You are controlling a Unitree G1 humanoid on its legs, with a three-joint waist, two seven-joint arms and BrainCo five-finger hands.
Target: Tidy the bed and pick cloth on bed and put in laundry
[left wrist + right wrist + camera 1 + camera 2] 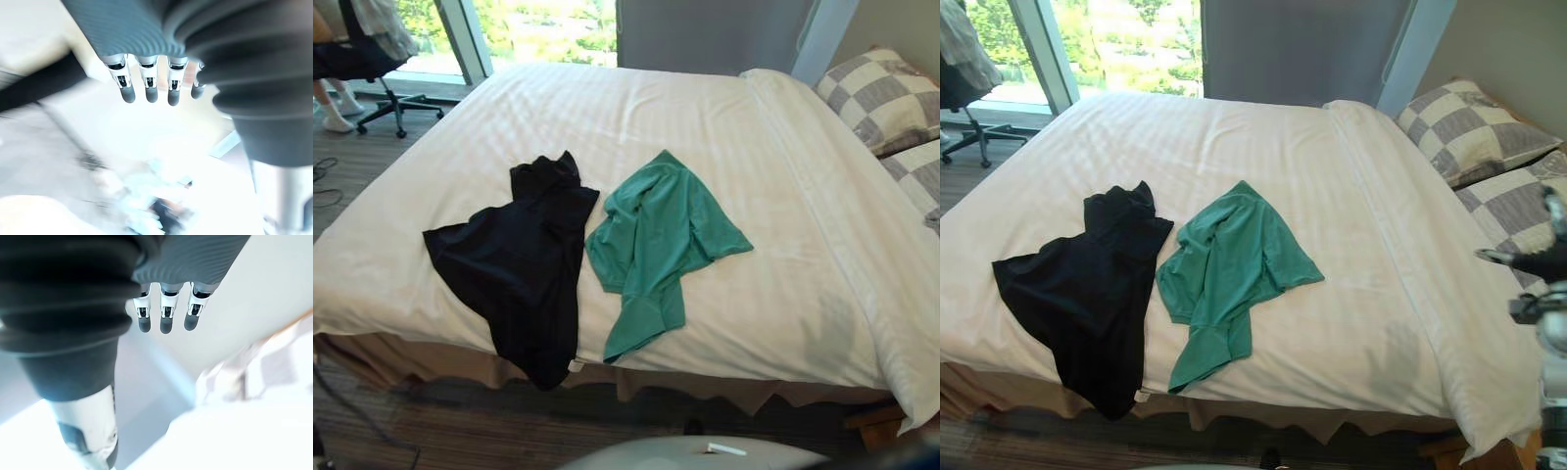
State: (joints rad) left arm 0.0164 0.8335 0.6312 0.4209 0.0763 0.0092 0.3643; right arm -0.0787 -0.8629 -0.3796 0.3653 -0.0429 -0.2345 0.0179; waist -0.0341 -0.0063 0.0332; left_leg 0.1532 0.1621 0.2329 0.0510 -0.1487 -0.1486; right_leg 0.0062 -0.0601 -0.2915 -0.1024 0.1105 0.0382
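A black garment [519,259] lies spread on the white bed [636,108] near its front edge, its lower end hanging over the side. Right beside it, just touching, lies a crumpled green shirt [656,240]. My right hand [1542,264] hovers at the bed's right edge, well away from both clothes. In its wrist view the right hand [166,316] has straight fingers with nothing in them. The left hand [146,83] also hangs with straight fingers and holds nothing.
Checked grey-and-cream pillows [1474,127] lie at the bed's far right. An office chair [372,59] stands by the window at the far left, with a person's socked feet [335,108] next to it. Striped floor runs along the bed's front.
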